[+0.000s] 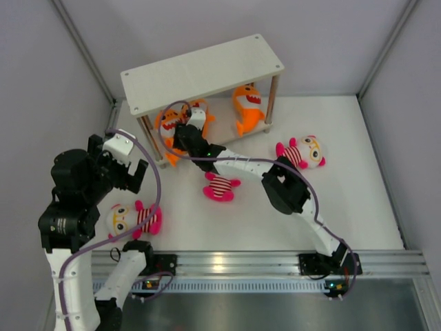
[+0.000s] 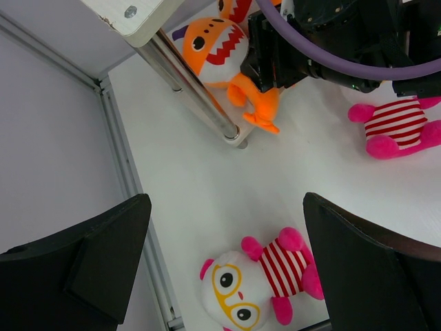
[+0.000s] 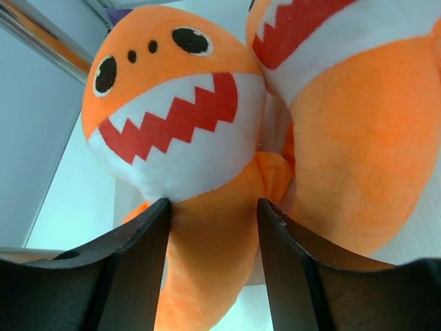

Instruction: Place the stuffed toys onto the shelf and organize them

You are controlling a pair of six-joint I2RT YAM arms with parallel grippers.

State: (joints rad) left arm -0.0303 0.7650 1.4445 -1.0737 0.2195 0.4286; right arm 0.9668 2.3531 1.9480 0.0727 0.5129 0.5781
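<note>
The cream shelf [image 1: 203, 72] stands at the back. Under its top board are three orange sharks [image 1: 248, 107], [image 1: 167, 127], [image 1: 203, 110]. My right gripper [image 3: 213, 214] reaches in there, jaws parted around the lower body of the left shark [image 3: 172, 89], which leans against a second shark [image 3: 351, 138]. Three white-headed striped dolls lie on the table: one at the front left [image 1: 134, 219], one in the middle [image 1: 220, 186], one at the right [image 1: 303, 153]. My left gripper [image 2: 226, 207] hovers wide open above the front-left doll [image 2: 258, 286], holding nothing.
The shelf's metal corner post [image 2: 196, 89] stands close to the left shark. The right arm [image 1: 282, 183] stretches across the table's middle, over the middle doll's head. Grey walls enclose the table on the left, back and right.
</note>
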